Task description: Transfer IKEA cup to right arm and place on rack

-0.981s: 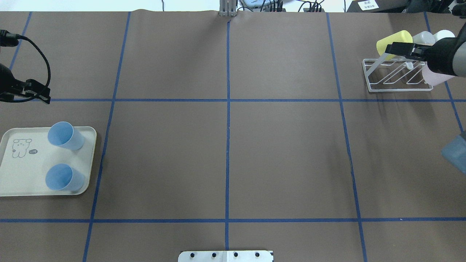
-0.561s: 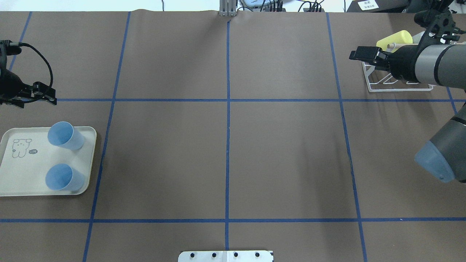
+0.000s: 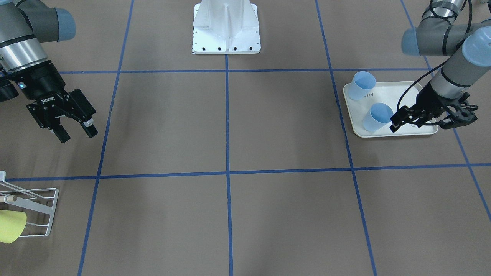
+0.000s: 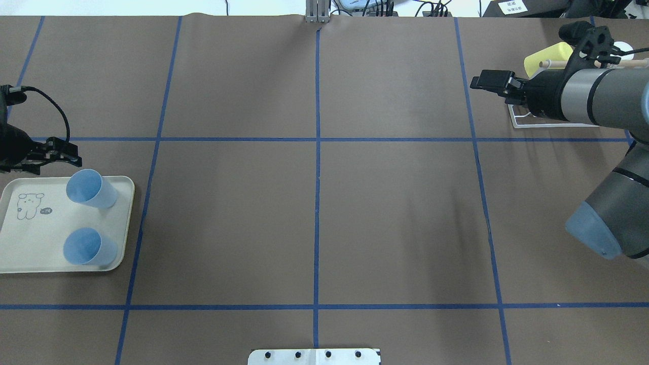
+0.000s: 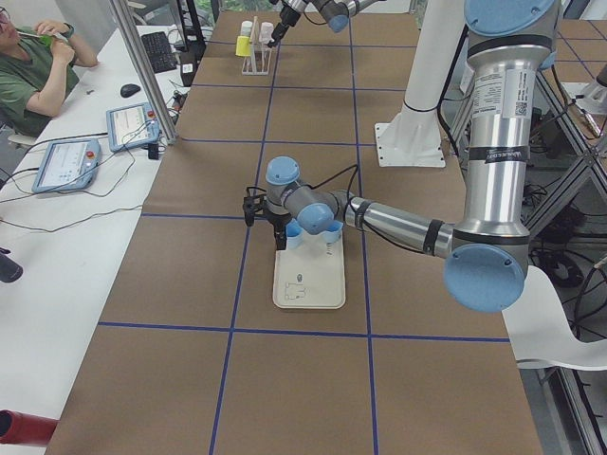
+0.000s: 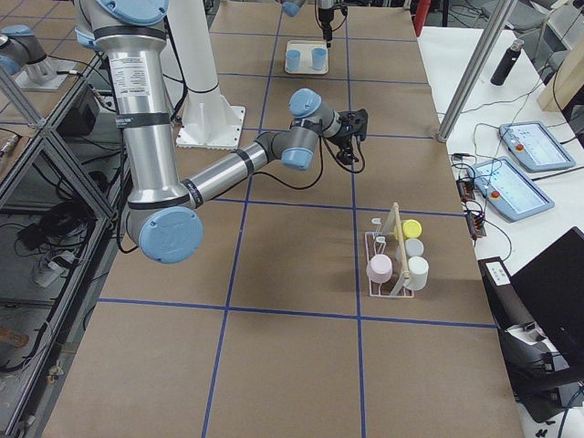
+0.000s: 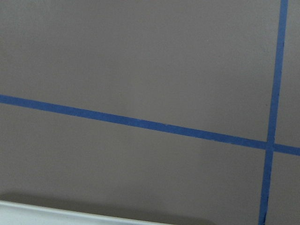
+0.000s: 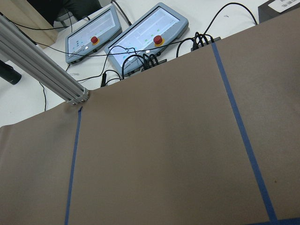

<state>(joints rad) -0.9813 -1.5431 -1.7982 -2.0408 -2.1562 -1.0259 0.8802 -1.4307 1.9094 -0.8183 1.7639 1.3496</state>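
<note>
Two light-blue cups stand on a cream tray (image 4: 30, 253) at my left: one farther from me (image 4: 91, 188) (image 3: 378, 118), one nearer (image 4: 83, 247) (image 3: 362, 86). My left gripper (image 4: 53, 158) (image 3: 418, 123), with short blocky black fingers, hovers open and empty at the tray's far edge, one fingertip beside the farther cup. My right gripper (image 4: 488, 81) (image 3: 76, 133), black and boxy, is open and empty above the table, just left of the white wire rack (image 4: 522, 121) (image 3: 38, 209) (image 6: 392, 265), whose wooden rod lies across its top.
The rack holds a yellow cup (image 4: 550, 53) (image 3: 9, 226), and pink (image 6: 379, 267), white and grey ones in the exterior right view. The right forearm hides most of the rack from overhead. The robot's white base (image 3: 226, 28) stands at the near middle edge. Control pendants (image 6: 511, 182) lie beyond the table.
The right gripper has moved away from the rack toward the table's middle, empty. The left gripper has moved nearer to me, up to the tray's far edge by the farther blue cup.
</note>
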